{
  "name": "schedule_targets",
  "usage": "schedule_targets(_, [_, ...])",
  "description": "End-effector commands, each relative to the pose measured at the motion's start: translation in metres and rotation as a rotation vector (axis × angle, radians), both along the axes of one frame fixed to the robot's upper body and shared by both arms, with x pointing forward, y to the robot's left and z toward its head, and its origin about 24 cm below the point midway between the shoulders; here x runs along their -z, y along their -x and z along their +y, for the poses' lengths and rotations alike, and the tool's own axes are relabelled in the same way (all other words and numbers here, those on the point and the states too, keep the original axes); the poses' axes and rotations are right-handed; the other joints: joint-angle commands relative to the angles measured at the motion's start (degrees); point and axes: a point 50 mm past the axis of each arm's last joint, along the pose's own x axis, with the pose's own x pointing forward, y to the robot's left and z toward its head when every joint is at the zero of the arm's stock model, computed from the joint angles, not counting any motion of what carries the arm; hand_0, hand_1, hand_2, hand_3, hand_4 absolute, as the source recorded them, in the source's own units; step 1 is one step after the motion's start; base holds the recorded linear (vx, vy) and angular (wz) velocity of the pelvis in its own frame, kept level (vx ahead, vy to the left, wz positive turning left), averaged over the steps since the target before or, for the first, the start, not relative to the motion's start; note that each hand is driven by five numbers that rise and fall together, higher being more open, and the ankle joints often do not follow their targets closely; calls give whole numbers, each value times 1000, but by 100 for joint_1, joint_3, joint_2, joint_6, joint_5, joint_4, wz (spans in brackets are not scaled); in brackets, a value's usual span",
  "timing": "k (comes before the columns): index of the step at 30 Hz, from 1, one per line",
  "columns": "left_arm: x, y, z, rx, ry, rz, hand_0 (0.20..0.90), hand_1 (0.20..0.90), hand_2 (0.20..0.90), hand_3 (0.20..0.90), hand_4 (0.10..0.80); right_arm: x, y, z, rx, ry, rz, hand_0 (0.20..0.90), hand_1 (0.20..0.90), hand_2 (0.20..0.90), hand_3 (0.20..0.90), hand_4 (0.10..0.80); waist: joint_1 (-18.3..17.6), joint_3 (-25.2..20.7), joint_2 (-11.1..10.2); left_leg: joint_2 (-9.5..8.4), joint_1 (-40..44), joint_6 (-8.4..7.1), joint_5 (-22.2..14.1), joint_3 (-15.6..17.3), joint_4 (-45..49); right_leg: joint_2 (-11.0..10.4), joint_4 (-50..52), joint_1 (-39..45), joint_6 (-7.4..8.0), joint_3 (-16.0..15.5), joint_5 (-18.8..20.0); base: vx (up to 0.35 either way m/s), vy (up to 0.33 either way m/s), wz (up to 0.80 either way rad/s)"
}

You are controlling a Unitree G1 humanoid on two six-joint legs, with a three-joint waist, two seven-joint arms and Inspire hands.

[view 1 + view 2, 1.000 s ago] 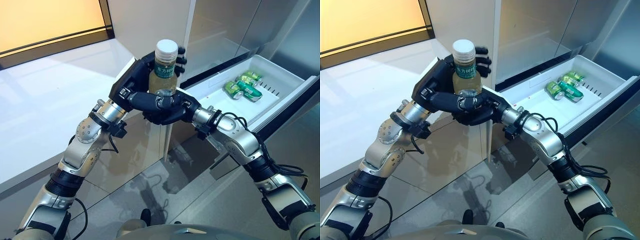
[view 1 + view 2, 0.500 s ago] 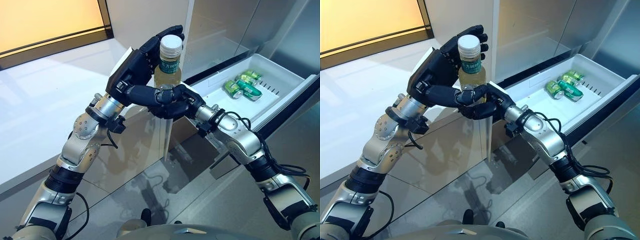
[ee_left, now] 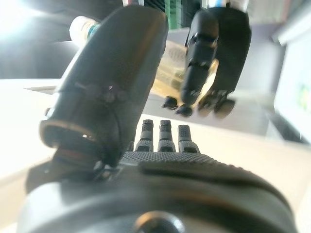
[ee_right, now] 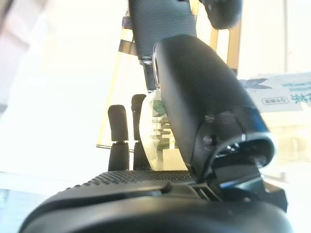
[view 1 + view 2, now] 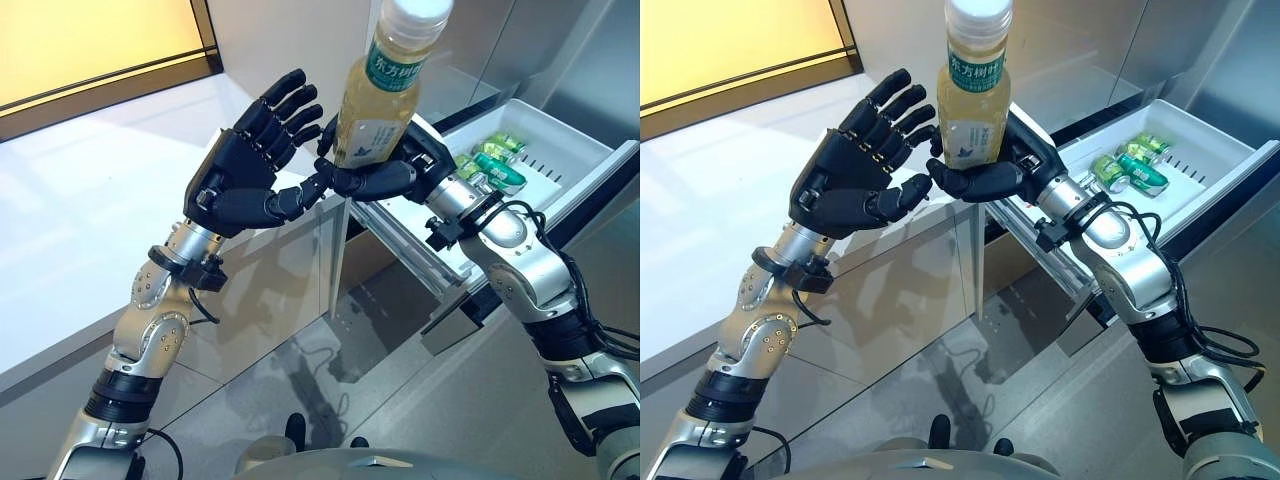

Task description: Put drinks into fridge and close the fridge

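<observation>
A bottle (image 5: 388, 88) of pale yellow drink with a white cap and green label is held upright and high, near the top of both eye views. My right hand (image 5: 392, 172) is curled round its lower half. My left hand (image 5: 245, 180) is spread open just left of the bottle, its thumb tip close to the right hand's fingers and holding nothing. Behind, the white fridge drawer (image 5: 560, 165) stands pulled out with green cans (image 5: 487, 170) lying inside. In the right wrist view the bottle (image 4: 156, 121) shows past the thumb.
A tall grey fridge front (image 5: 300, 50) stands behind the hands, with a glossy white counter (image 5: 90, 190) at the left. Glossy cabinet fronts run below the hands. The open drawer juts out at the right.
My left hand has let go of the bottle and opened out to the left. My right hand has lifted the bottle up and to the right, towards the drawer.
</observation>
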Motion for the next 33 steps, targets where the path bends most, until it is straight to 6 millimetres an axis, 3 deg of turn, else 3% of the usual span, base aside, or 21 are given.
schedule_targets(1, [-5,14,-5,236,257,-32,900,900,900,900,800,-79,40,-11,-93,-252,-407,300,300,300,200,100,-78,-755,-77,-124,283,28,-814,-102,6,-138,122,-174,431,202,113,-16,9,-5])
schedule_targets(7, [31,35,-32,684,691,81,900,900,900,900,800,-81,47,-24,-28,-207,-434,300,300,300,200,100,-187,-732,-101,-132,276,25,-839,-34,6,-138,136,-227,415,288,154,-19,17,-8])
schedule_targets(10, [40,46,-39,839,768,64,900,900,900,900,800,-82,50,-33,-4,-204,-431,300,300,300,200,100,-241,-719,-129,-139,266,19,-862,-3,6,-142,129,-247,425,321,176,0,0,0])
schedule_targets(13, [51,52,-41,862,765,90,900,900,900,900,800,-78,50,-40,14,-201,-417,300,300,300,200,100,-285,-688,-123,-134,272,14,-893,26,6,-138,123,-256,438,352,182,0,0,0])
schedule_targets(15, [67,54,-41,828,776,169,900,900,900,900,800,-74,52,-44,24,-196,-406,300,300,300,200,100,-332,-660,-115,-135,263,13,-891,68,6,-138,131,-280,452,383,194,-15,12,-4])
schedule_targets(19, [133,71,-37,726,789,468,900,900,900,900,800,-59,54,-64,74,-205,-354,300,300,300,200,100,-382,-615,-136,-126,219,6,-882,160,6,-138,120,-330,485,418,225,-31,6,-9])
schedule_targets(23, [199,102,-33,568,747,751,900,900,900,900,800,-44,58,-91,150,-223,-280,300,300,300,200,100,-444,-617,-160,-108,175,-1,-868,247,6,-143,98,-380,522,422,261,-23,3,-9])
schedule_targets(27, [239,125,-23,364,673,970,900,900,900,900,800,-32,63,-117,255,-246,-237,300,300,300,200,100,-499,-607,-192,-103,125,0,-872,317,6,-138,82,-438,560,444,283,-25,0,-8])
schedule_targets(30, [248,132,-18,314,657,1010,900,900,900,900,800,-29,66,-124,281,-248,-233,300,300,300,200,100,-510,-608,-195,-98,110,0,-875,344,6,-135,88,-464,570,454,285,-6,2,-5])
schedule_targets(31, [265,135,3,37,451,1120,900,900,900,900,800,-25,67,-138,413,-208,-244,300,300,300,200,100,-560,-591,-198,-82,136,3,-929,384,6,-122,85,-449,591,467,249,0,0,0])
schedule_targets(33, [271,127,31,-257,143,1160,900,900,900,900,800,-30,70,-148,528,-102,-313,300,300,300,200,100,-601,-574,-209,-69,111,10,-901,459,6,-98,88,-488,598,492,267,0,0,0])
